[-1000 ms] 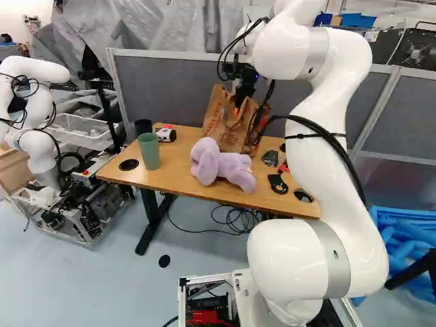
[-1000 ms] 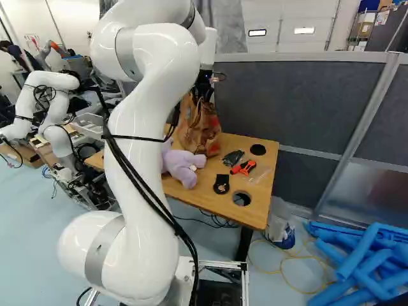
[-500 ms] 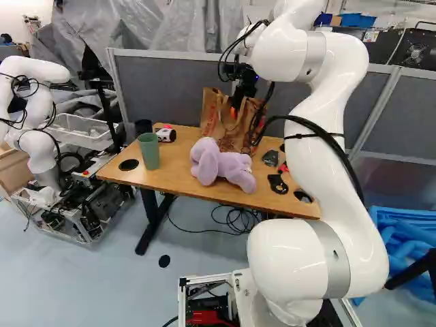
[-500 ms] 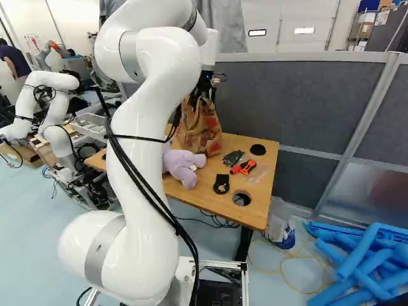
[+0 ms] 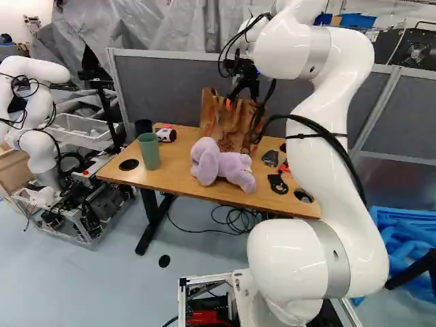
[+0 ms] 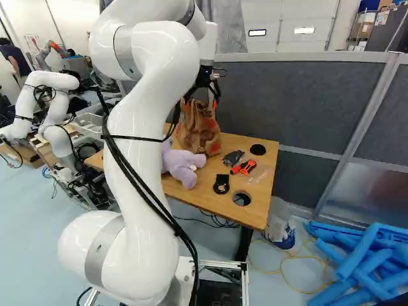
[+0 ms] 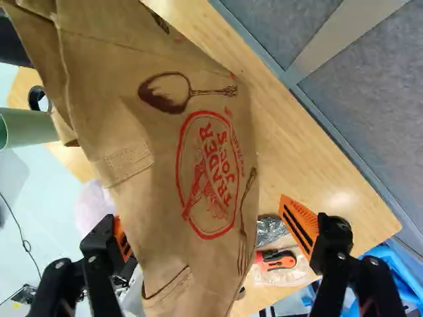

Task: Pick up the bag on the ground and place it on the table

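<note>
Bag (image 5: 235, 129), left base view: upright on the table (image 5: 170, 180), behind the purple plush toy (image 5: 221, 163); the placing looks done
Gripper (image 6: 200, 102), right base view: at the bag's top, pointing down; letting go seems the step in hand
Fingers, wrist view: wide apart, the bag between them but not pinched, with plain space beside one orange pad (image 7: 299, 224)
Next move, wrist view: likely straight up, fingers kept wide, since a brush against the paper could tip the bag

Purple plush toy (image 5: 228, 167), green cup (image 5: 148, 151)
</note>
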